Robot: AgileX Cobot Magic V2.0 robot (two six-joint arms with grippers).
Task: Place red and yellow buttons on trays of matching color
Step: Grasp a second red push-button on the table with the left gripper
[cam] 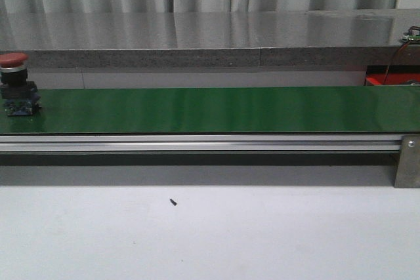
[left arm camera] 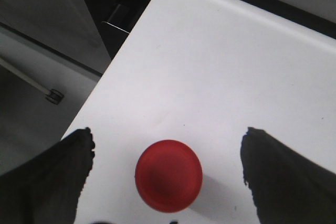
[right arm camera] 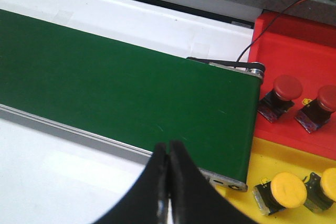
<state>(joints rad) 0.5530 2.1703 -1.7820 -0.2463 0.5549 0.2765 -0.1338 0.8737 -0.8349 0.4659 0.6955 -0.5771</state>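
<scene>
At the far left of the front view, a red button [cam: 16, 84] rides the green belt [cam: 216, 109]. Your left hand [left arm camera: 167, 153] hangs wide over another red button [left arm camera: 168, 176] on the white bench [left arm camera: 220, 61], lower centre of its view, and a skewed close could topple it. Your right hand [right arm camera: 169, 169] is pinched empty above the belt's end, so the belt button may run past unless it opens.
</scene>
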